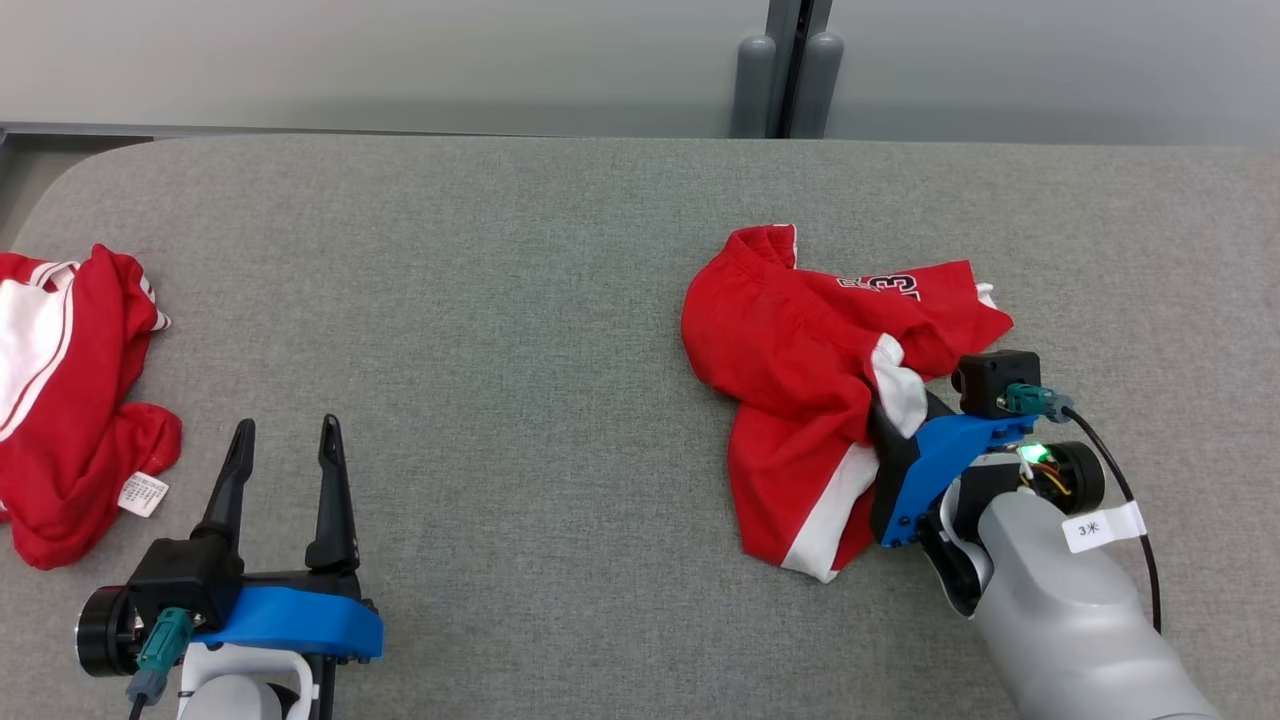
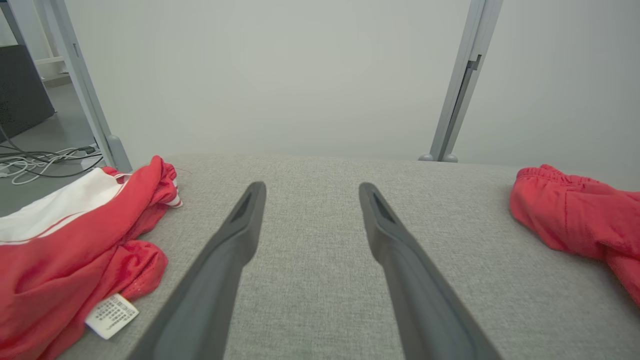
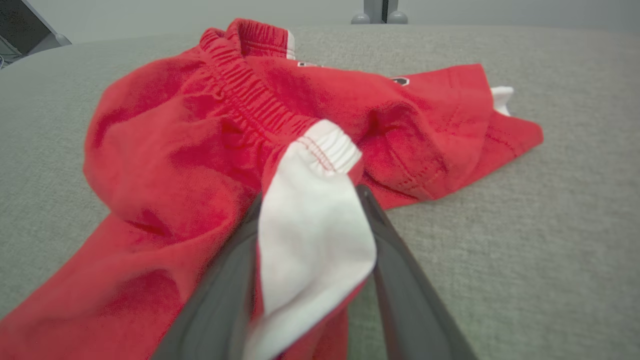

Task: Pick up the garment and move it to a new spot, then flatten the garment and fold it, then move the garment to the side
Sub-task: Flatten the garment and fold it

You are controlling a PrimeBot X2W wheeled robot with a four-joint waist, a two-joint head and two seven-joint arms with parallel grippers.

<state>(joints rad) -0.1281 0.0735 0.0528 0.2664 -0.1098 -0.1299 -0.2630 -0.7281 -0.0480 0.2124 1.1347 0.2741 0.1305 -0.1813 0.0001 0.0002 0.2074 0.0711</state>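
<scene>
Garment: red shorts with white side panels. You find them crumpled on the right half of the table, well apart from the left gripper.
Waistband: gathered elastic, running up the middle of the heap and away from the right wrist camera.
Print: a white-edged numeral on the far leg, partly folded under, so you cannot read it whole.
White panel: a fold of the shorts' side stripe standing up between the right gripper's two fingers.
Right gripper: at the near right edge of the shorts, one finger on each side of the white panel. Both fingers touch the cloth. They are still closing and not yet clamped on it.
Left gripper: at the lower left, fingers spread wide with nothing between them, low over bare table.
Second garment: red and white, bunched at the table's left edge, just beside the left gripper but not touching it.
Care label: a small white tag on the near fold of the second garment.
Table: grey woven surface with a rounded far-left corner.
Post: grey upright against the pale wall behind the table.
Green light: lit on the right wrist.
</scene>
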